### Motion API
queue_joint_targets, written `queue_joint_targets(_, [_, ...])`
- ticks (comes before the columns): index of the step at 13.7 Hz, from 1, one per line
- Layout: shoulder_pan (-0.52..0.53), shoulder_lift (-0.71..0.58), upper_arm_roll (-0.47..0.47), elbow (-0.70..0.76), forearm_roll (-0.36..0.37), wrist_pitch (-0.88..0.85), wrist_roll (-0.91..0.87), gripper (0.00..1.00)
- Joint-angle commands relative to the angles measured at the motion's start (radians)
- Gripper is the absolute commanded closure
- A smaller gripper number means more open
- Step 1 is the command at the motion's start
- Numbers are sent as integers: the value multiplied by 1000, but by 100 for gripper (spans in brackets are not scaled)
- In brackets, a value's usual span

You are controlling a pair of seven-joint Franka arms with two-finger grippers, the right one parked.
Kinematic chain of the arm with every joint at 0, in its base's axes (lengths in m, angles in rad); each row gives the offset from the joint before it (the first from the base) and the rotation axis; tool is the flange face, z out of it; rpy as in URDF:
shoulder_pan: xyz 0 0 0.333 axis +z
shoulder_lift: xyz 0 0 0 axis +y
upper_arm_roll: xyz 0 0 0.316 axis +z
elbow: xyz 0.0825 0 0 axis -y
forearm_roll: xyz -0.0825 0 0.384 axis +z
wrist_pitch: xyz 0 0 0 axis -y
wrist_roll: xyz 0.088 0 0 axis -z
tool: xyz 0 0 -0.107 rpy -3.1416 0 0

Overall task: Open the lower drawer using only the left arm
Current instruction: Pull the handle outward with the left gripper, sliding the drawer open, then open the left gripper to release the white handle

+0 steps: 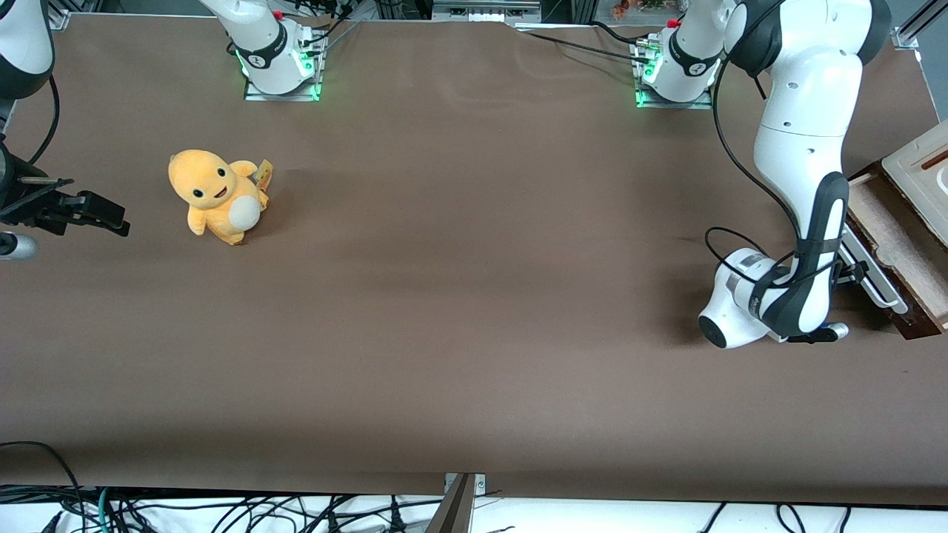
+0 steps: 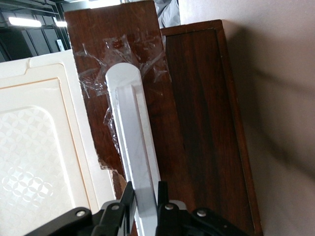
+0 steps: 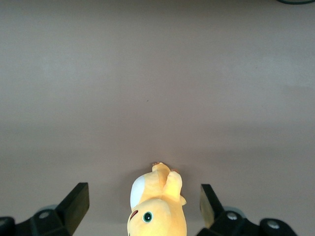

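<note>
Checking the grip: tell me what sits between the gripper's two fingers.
The wrist view shows the gripper closed on the lower drawer's white handle; the bar alone fills the gap between the fingers.

The gripper (image 2: 145,204) sits at the white bar handle (image 2: 130,142) of the lower drawer (image 2: 197,132), its black jaws closed on either side of the bar. Crinkled clear tape (image 2: 123,61) crosses the dark brown wood around the handle's rounded end. A cream framed panel (image 2: 39,147) lies just beside the wood.
</note>
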Motion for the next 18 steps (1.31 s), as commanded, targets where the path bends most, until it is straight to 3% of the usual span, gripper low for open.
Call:
queue_joint_targets(1, [-17,12,2,35,-38,-33,36,81])
queue_joint_targets(6, [-20,12,2,35,-46,-33,36,81])
queue_joint_targets(13, [-20,12,2,35,-60,-33,36,73])
queue_joint_targets(14, [-19,12,2,35,-58,-31,37,53])
queue_joint_targets(15, [-20,12,2,35,-57,-31,37,43])
queue_joint_targets(17, [-20,10,2,35,-51,-31,36,0])
queue_joint_targets(18, [-34,10,2,35,-54,-31,37,0])
